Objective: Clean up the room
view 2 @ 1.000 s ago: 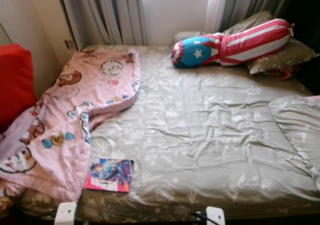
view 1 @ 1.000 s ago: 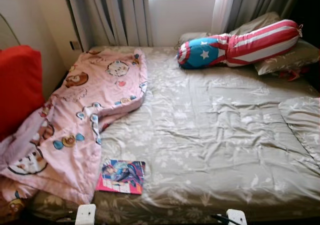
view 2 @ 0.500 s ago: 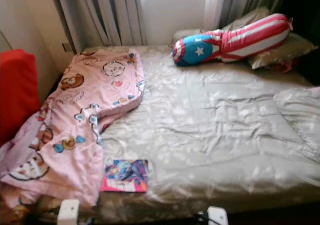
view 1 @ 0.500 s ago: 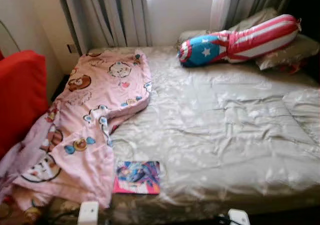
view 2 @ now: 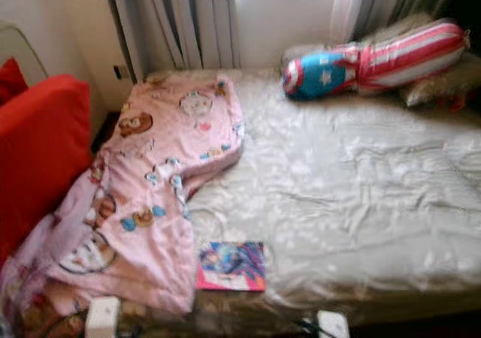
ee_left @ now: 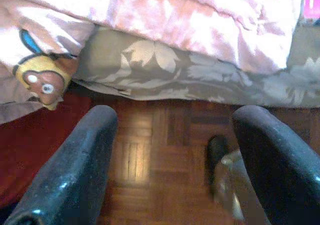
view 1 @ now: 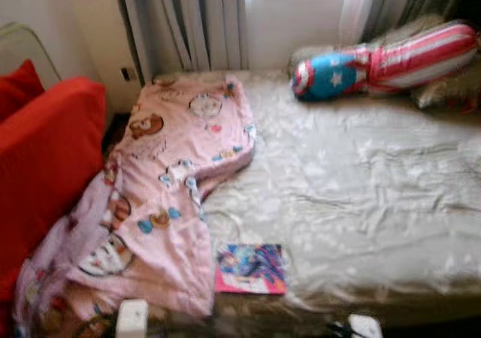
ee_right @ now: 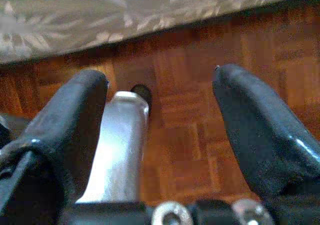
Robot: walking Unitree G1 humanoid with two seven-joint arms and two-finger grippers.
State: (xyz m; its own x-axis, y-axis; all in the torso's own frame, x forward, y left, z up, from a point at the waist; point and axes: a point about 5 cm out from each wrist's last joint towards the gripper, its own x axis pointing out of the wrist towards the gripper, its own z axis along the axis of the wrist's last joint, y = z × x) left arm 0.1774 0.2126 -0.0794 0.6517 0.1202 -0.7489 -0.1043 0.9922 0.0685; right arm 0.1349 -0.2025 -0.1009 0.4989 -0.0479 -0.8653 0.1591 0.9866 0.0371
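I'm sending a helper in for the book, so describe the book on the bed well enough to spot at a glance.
Start at the bed with its beige leaf-print sheet. At its near edge, just right of the pink cartoon-print blanket that spills off the left side, lies the book. It is thin and flat, with a bright blue and pink cover, the only such thing on the sheet.

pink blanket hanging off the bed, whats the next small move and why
Probably step closer and raise the left end effector toward the pink blanket. Both arms hang low with fingers open over the wooden floor, while the blanket spills off the bed's near left edge, beside a magazine.
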